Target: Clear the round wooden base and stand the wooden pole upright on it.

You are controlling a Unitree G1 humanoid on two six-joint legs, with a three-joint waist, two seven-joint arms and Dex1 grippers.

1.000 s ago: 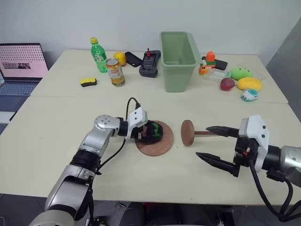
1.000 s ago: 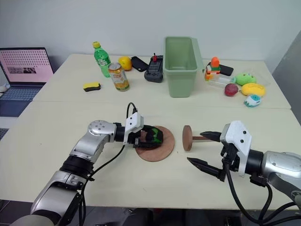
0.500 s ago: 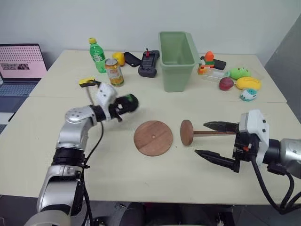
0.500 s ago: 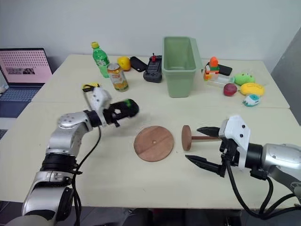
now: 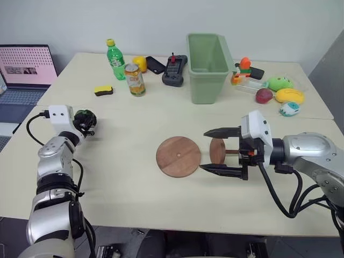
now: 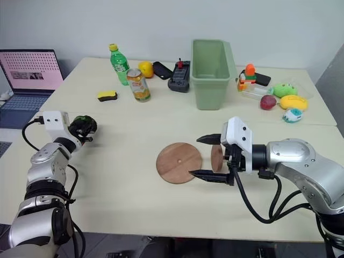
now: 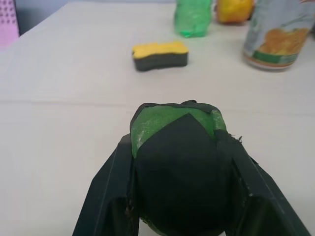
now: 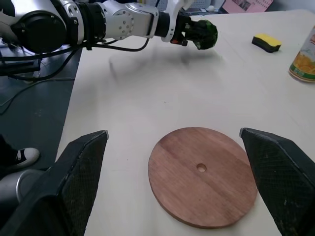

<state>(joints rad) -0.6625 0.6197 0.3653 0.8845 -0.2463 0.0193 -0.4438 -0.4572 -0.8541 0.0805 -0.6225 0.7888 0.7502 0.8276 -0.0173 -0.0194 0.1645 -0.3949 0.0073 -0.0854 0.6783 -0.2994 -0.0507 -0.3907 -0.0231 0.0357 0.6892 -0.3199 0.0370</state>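
Left wrist view: left gripper (image 7: 179,196) clamps green-black ball (image 7: 177,132).

The round wooden base (image 5: 178,156) is smooth, matt reddish-brown wood with visible grain. Between the left gripper (image 7: 182,196)'s matt black plastic jaws sits a green object (image 7: 172,120), faintly rough-skinned.

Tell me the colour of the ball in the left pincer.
Green with black patches; the ball shows best in the left wrist view.

Table (image 5: 123,177): base (image 5: 178,156), pole (image 5: 217,151), bin (image 5: 206,60).
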